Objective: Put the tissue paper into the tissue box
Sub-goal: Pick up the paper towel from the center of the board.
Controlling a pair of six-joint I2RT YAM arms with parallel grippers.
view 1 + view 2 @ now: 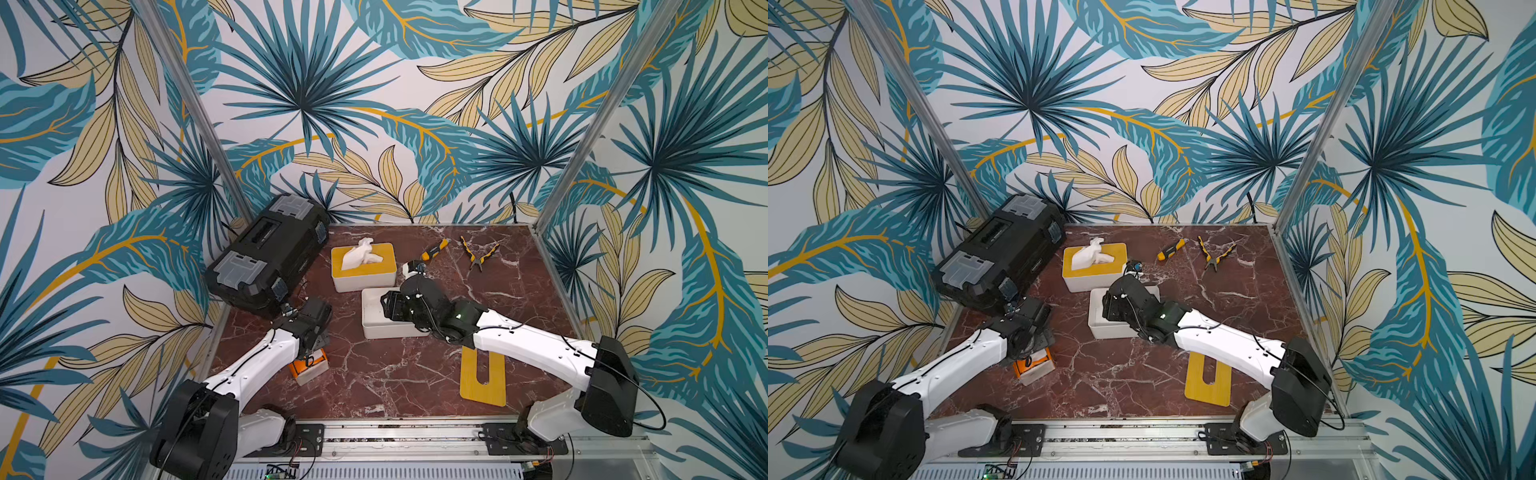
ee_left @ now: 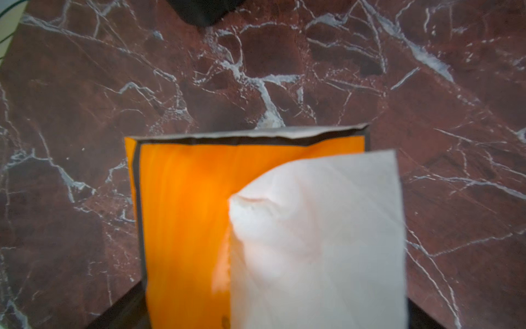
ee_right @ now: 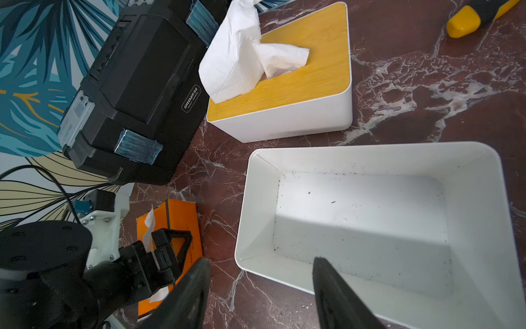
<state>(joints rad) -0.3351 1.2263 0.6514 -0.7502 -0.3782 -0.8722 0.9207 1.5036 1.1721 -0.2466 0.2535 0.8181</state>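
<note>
The tissue paper is an orange pack [image 1: 312, 368] with a white sheet [image 2: 316, 236] sticking out, lying flat on the marble table at the front left. My left gripper [image 1: 308, 358] points down over it, jaws wide open on either side of the pack; the right wrist view shows its fingers [image 3: 173, 242] down at the pack's sides. The tissue box [image 1: 374, 328] is an empty, lidless white tub [image 3: 370, 148] in the middle of the table. My right gripper [image 3: 262, 262] hangs open over its near rim, one finger above the table, one above the box's inside.
A black toolbox [image 1: 270, 253] stands at the back left. Behind the open box is a second white box with a bamboo lid [image 1: 374, 270] and a tissue [image 1: 360, 252] poking out. A loose slotted bamboo lid [image 1: 482, 376] lies front right. A screwdriver [image 1: 434, 249] and pliers [image 1: 478, 254] lie at the back.
</note>
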